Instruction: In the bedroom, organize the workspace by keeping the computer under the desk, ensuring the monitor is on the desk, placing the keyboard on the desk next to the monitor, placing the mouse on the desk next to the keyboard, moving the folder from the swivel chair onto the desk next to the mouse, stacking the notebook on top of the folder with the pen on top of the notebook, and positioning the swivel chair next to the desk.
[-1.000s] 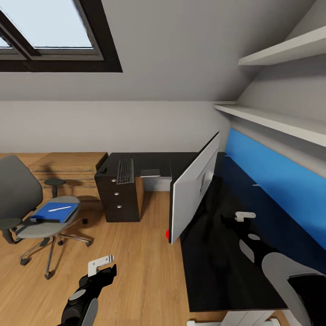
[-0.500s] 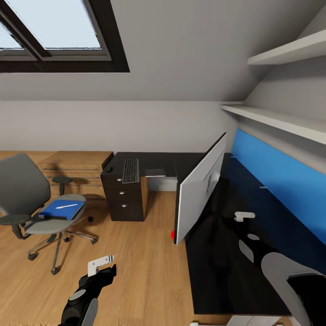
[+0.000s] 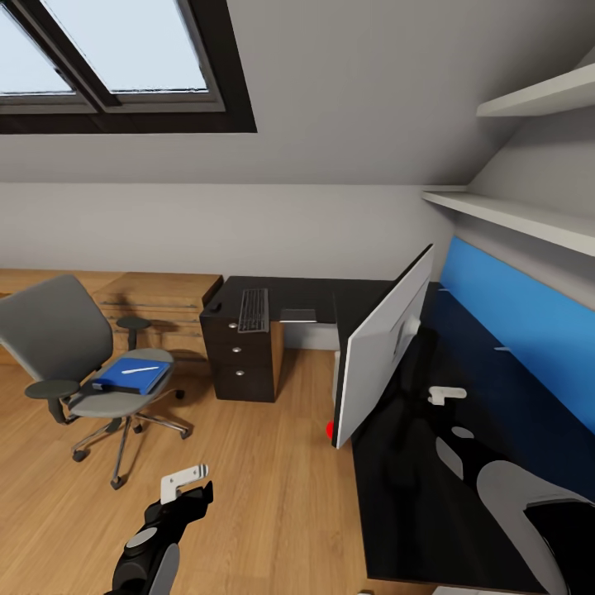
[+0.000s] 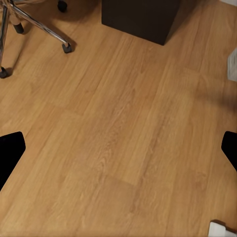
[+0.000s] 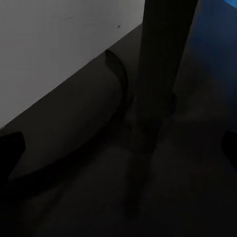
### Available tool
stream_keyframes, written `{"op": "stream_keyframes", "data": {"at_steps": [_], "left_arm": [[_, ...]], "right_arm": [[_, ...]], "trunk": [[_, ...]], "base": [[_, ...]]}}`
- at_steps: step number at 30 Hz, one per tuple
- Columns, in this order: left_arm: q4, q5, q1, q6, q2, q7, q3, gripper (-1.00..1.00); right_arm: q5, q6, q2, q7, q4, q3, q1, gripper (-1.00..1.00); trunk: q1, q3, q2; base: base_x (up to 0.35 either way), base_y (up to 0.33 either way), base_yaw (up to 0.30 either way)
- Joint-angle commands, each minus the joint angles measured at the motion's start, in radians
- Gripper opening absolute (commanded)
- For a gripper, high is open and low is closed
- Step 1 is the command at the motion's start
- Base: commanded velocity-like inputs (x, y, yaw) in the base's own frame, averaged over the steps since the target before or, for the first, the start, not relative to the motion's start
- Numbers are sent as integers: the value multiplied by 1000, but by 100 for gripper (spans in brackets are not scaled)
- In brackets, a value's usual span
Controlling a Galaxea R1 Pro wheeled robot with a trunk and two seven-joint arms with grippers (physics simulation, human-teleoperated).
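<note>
The grey swivel chair stands on the wood floor at the left. The blue folder lies on its seat with the white pen on top. On the black desk, the keyboard and the small mouse lie at the far end above the drawer unit. The monitor stands at the desk's edge, its pale back toward me. A pale box under the desk looks like the computer. My left gripper hangs open over the floor. My right gripper is open above the desk, on the near side of the monitor's stand.
The blue back panel and white shelves line the right side. A low oak dresser sits behind the chair, under the skylight. The chair's castors and the drawer unit lie ahead of the left gripper.
The whole picture has slid to the right, so the camera has turned left. Both arms keep their places in the view. Chair, desk and monitor stay put.
</note>
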State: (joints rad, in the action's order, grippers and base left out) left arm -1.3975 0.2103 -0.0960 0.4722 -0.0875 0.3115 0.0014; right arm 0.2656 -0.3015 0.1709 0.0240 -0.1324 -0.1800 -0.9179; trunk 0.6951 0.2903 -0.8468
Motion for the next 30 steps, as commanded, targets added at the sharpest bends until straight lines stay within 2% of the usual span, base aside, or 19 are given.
{"op": "stream_keyframes", "data": {"at_steps": [1,17,30], "left_arm": [[-1,11,-1,3,0,7,0,100],[0,11,-1,3,4,5,0,100],[0,11,-1,5,5,5,2,100]], "right_arm": [[11,-4,1,2,1,-7,-1,100],[9,-2,1,3,2,-7,-1,100],[11,-2,0,4,2,-7,-1,100]], "trunk": [[0,1,-1],[0,1,-1],[0,1,-1]], "base": [[0,0,7],[-3,-6,1],[-32,-156,0]]}}
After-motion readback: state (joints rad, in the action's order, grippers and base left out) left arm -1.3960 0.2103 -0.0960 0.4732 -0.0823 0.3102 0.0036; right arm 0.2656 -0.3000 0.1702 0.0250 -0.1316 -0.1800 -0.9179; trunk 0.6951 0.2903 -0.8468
